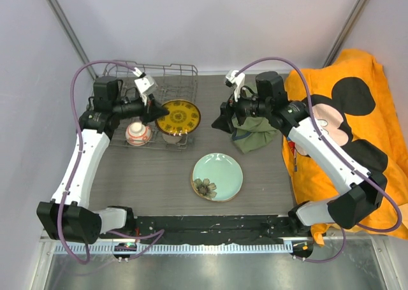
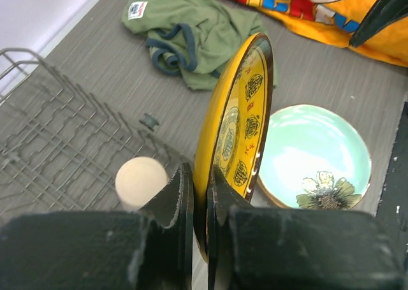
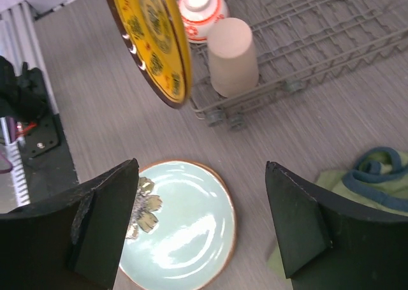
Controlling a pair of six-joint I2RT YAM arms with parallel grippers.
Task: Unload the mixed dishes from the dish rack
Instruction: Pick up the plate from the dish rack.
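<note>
Bright, even light falls from overhead, and shadows on the dark grey woodgrain desk [image 1: 159,169] are soft and faint. The glossy pale green round plate [image 3: 191,207] carries white streaks of glare in the right wrist view. In the left wrist view the black left claw [image 2: 199,181], close to the lens, looks blurred; things farther off are sharp.

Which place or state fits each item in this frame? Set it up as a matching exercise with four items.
1. small yellow patterned plate
2. pale green plate
3. beige cup
4. right gripper

A. standing in the dish rack
B. open, holding nothing
C. lying flat on the table
D. clamped on edge in the left gripper

Pairs: 1-D, 2-C, 3-A, 4-B
</note>
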